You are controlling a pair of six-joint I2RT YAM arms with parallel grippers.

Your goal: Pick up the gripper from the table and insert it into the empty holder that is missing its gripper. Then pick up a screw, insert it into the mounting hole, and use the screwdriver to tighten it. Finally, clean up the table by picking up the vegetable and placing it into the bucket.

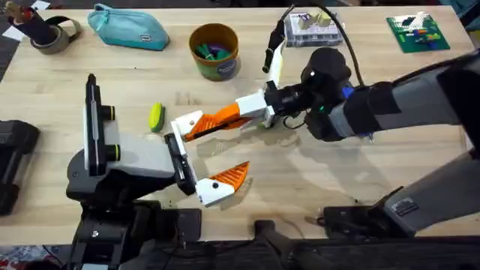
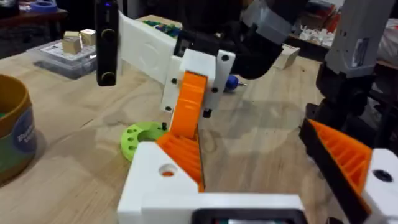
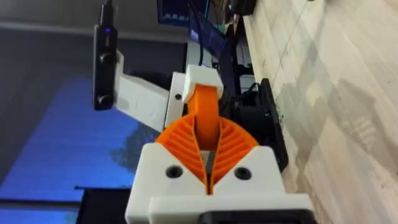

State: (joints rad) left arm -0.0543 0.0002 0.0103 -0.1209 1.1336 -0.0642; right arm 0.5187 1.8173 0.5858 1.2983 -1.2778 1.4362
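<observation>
Right claw (image 1: 251, 112) pinches the gripper (image 1: 217, 118) beside the holder (image 1: 187, 122).

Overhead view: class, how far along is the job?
Done: the gripper is off the table. In hand: the right gripper is shut on it, at the holder; I cannot tell if it is seated. Left: screw, tightening, and the vegetable, on the table, not in the bucket.
</observation>
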